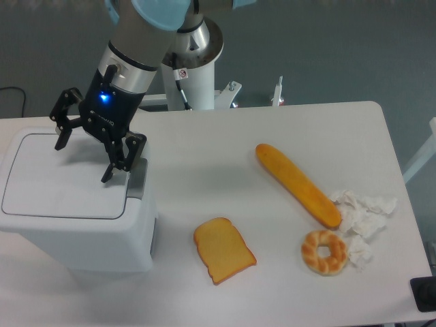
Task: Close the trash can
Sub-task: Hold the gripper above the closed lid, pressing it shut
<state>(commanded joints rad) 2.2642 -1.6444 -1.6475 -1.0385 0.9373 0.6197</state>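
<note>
The trash can [68, 225] is a big white boxy bin at the table's left side. Its flat lid [61, 180] lies down flush on the top, with the grey latch tab [137, 178] at its right edge. My gripper [83, 162] hangs just above the lid's far right part. It is open, with one black finger [60, 138] to the left and the other [109, 172] near the latch tab. Nothing is between the fingers.
On the white table [286, 129] lie a slice of toast [223, 249], a long baguette [297, 184], a bagel [325, 251] and crumpled white paper [361, 211]. The robot's base column [194, 61] stands behind the table.
</note>
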